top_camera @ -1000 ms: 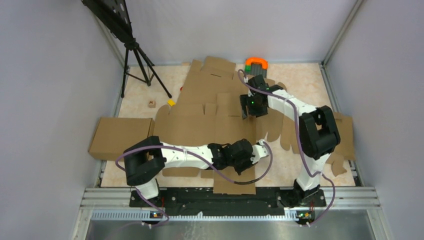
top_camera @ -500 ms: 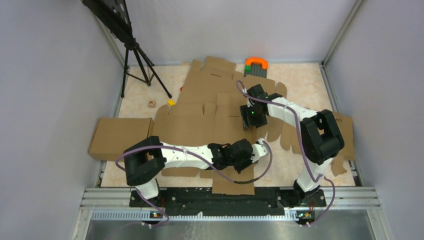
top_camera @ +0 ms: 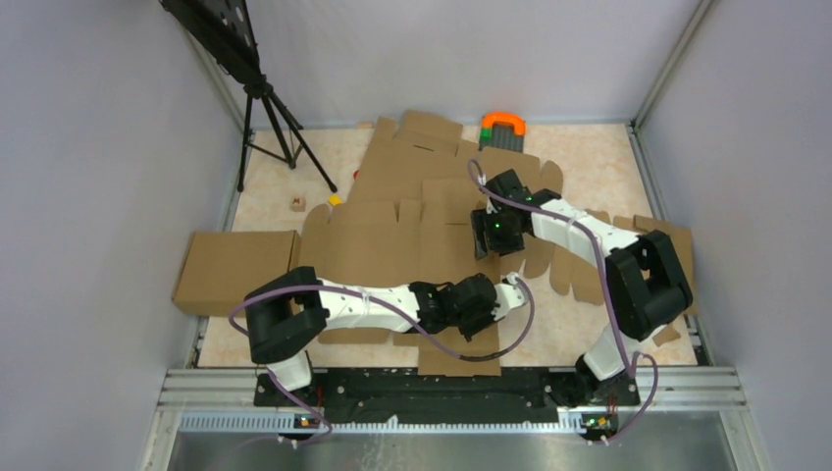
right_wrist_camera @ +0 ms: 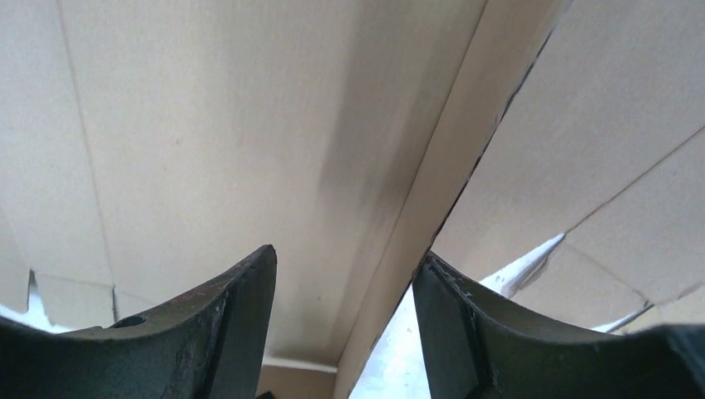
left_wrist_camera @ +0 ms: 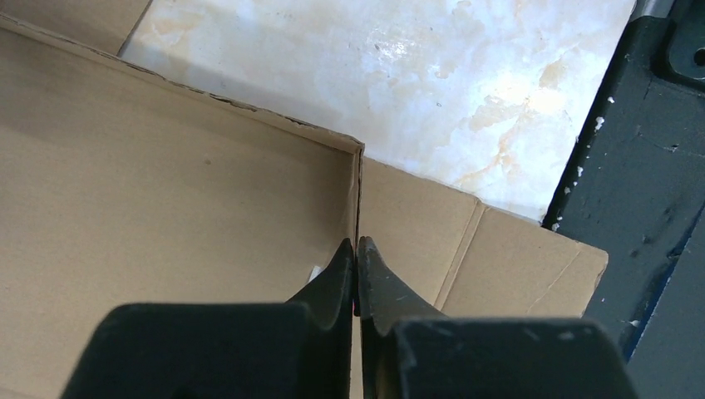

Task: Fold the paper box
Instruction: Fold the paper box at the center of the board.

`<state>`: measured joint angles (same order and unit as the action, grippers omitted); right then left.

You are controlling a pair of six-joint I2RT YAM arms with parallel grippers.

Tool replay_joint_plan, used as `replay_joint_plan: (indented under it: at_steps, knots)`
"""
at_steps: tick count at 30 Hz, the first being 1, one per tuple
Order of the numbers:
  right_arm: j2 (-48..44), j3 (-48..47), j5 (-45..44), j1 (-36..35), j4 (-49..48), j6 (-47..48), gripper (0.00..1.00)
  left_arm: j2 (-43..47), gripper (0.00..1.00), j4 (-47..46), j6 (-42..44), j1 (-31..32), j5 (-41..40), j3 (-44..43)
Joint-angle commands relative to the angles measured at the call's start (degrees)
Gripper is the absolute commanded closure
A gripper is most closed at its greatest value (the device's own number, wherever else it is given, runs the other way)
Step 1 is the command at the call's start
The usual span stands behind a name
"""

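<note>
Left gripper [left_wrist_camera: 357, 248] pressed together by the table's [left_wrist_camera: 416, 66] near edge, possibly nipping a raised fold of the paper box [top_camera: 388, 245]. I see right gripper [right_wrist_camera: 343, 287] spread, straddling another fold.

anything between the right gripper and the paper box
Nothing visible. The right gripper is open right at the paper box, with a raised cardboard edge running between its fingers.
</note>
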<state>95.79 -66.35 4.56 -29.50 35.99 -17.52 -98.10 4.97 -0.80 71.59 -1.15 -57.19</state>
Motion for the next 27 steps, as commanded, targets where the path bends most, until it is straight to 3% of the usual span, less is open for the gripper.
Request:
replay_joint_plan:
  at_steps: [1, 8, 11, 14, 22, 24, 27]
  knots:
    - [-4.4, 1.8, 2.5, -0.8, -0.5, -2.3, 0.4, -1.0, 1.0, 0.0, 0.4, -0.4, -0.1, -1.1]
    - [-6.8, 5.0, 3.3, -0.9, -2.2, -2.8, 0.43, -1.1, 0.99, 0.0, 0.4, -0.3, -2.1, -1.0]
    - [-5.9, 4.7, 3.3, -1.0, -2.0, -2.3, 0.46, -0.7, 0.94, 0.0, 1.8, -0.3, -3.9, -1.1]
    - [-5.0, 3.9, 2.8, -1.4, -1.4, -2.3, 0.52, -0.7, 0.81, 0.1, 1.8, -0.3, -5.5, -1.5]
    - [-3.9, 2.0, -0.1, -3.6, 0.0, -3.4, 0.57, -2.8, 0.74, 2.0, 1.0, -0.3, -7.8, -3.6]
    - [-3.3, 1.8, -1.1, -3.9, 0.4, -3.5, 0.59, -2.4, 0.67, 2.5, -0.9, -0.3, -7.8, -3.8]
    - [-2.8, 1.3, -2.0, -4.3, 0.8, -3.7, 0.62, -1.3, 0.47, 3.3, -2.6, -0.4, -10.5, -3.8]
